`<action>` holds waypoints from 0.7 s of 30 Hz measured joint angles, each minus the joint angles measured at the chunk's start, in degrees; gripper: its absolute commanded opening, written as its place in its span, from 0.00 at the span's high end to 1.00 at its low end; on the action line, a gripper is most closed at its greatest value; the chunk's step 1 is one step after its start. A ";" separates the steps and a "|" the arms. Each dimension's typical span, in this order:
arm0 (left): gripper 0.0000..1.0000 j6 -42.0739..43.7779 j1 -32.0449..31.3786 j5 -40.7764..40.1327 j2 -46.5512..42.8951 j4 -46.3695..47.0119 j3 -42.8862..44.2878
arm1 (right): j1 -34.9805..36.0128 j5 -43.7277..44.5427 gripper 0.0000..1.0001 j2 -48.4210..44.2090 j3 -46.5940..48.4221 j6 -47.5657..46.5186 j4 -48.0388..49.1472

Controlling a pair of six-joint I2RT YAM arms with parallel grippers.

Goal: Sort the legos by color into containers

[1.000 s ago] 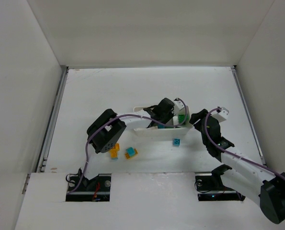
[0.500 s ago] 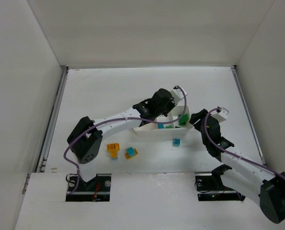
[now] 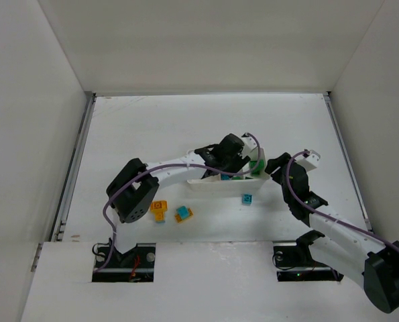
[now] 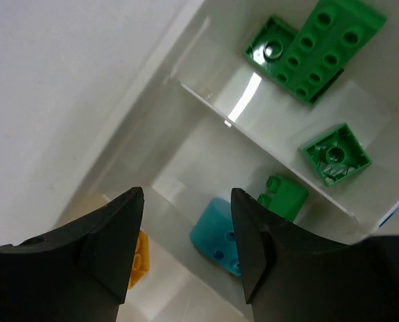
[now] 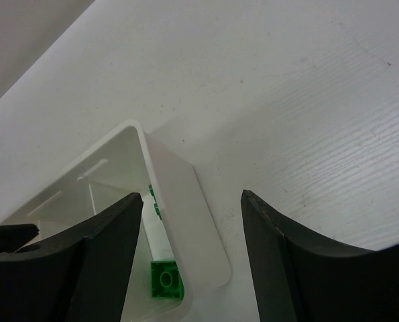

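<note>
The white tray (image 3: 206,182) lies mid-table. My left gripper (image 3: 234,166) hovers over it, open and empty (image 4: 186,218). Below it in the left wrist view, large green bricks (image 4: 316,40) and a green square brick (image 4: 335,153) lie in the far compartment. A cyan brick (image 4: 219,235) and a small green brick (image 4: 286,196) lie in the middle one, and an orange brick (image 4: 137,258) lies in the near one. My right gripper (image 3: 274,166) is open and empty (image 5: 191,201), its jaws just outside the tray's right end, with a green brick (image 5: 165,278) just inside.
Loose on the table in front of the tray are an orange brick (image 3: 160,210), a cyan brick with orange beside it (image 3: 183,214), and a cyan brick (image 3: 248,198). White walls enclose the table on three sides.
My left arm swung back and its elbow went left, then returned; the gripper is again over the tray's right part. The right arm and loose bricks have not moved.
</note>
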 measured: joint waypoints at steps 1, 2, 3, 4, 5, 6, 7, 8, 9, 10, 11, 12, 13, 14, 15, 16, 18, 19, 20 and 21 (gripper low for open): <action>0.47 -0.35 -0.02 0.04 0.70 -0.79 0.00 | 0.00 -0.09 0.33 -0.02 0.00 0.00 -0.02; 0.47 -0.81 -0.04 0.13 1.42 -1.70 0.07 | 0.00 -0.22 0.33 -0.07 0.00 0.00 0.00; 0.47 -1.22 -0.04 0.17 2.10 -2.71 0.24 | 0.00 -0.28 0.33 -0.11 0.00 0.02 0.00; 0.47 -1.57 -0.04 0.15 2.71 -3.58 0.59 | 0.00 -0.28 0.33 -0.13 0.00 0.02 0.00; 0.47 -1.99 -0.02 0.28 3.41 -4.35 1.27 | 0.00 -0.31 0.33 -0.13 0.00 0.02 0.00; 0.46 -2.38 0.04 0.37 4.07 -4.98 2.05 | 0.00 -0.31 0.33 -0.13 0.00 0.02 0.00; 0.46 -2.71 0.20 0.48 4.72 -5.42 2.80 | 0.00 -0.33 0.33 -0.13 0.00 0.02 -0.02; 0.46 -2.97 0.28 0.55 5.20 -5.77 3.37 | 0.00 -0.33 0.33 -0.13 0.00 0.02 0.00; 0.46 -3.21 0.37 0.66 5.66 -6.08 3.89 | 0.00 -0.35 0.33 -0.13 0.00 0.02 -0.02; 0.46 -3.39 0.44 0.83 6.16 -6.32 4.35 | 0.00 -0.37 0.33 -0.13 0.00 0.00 -0.02; 0.46 -3.54 0.59 1.05 6.64 -6.45 4.79 | 0.00 -0.39 0.33 -0.13 0.00 0.02 0.00; 0.46 -3.67 0.70 1.33 7.23 -6.56 5.31 | 0.00 -0.42 0.33 -0.13 0.00 0.02 -0.02; 0.46 -3.82 0.81 1.64 7.91 -6.69 5.88 | 0.00 -0.44 0.33 -0.13 0.00 0.02 -0.02; 0.47 -3.98 0.98 2.01 8.63 -6.67 6.45 | 0.00 -0.44 0.33 -0.13 0.00 0.02 0.00; 0.47 -4.11 1.14 2.38 9.31 -6.60 6.88 | 0.00 -0.46 0.33 -0.13 0.00 0.02 0.00; 0.47 -4.26 1.29 2.82 9.99 -6.45 7.23 | 0.00 -0.46 0.33 -0.13 0.00 0.02 -0.02; 0.48 -4.42 1.75 3.52 10.86 -6.34 7.39 | 0.00 -0.46 0.33 -0.13 0.00 0.02 0.00; 0.50 -4.39 1.97 3.76 11.10 -6.23 7.41 | 0.00 -0.46 0.33 -0.13 0.00 0.02 0.00; 0.53 -4.39 2.23 3.98 11.19 -6.23 7.48 | 0.00 -0.46 0.33 -0.13 0.00 0.02 0.00; 0.56 -4.44 2.43 4.04 11.19 -6.23 7.50 | 0.00 -0.48 0.33 -0.13 0.00 0.02 0.00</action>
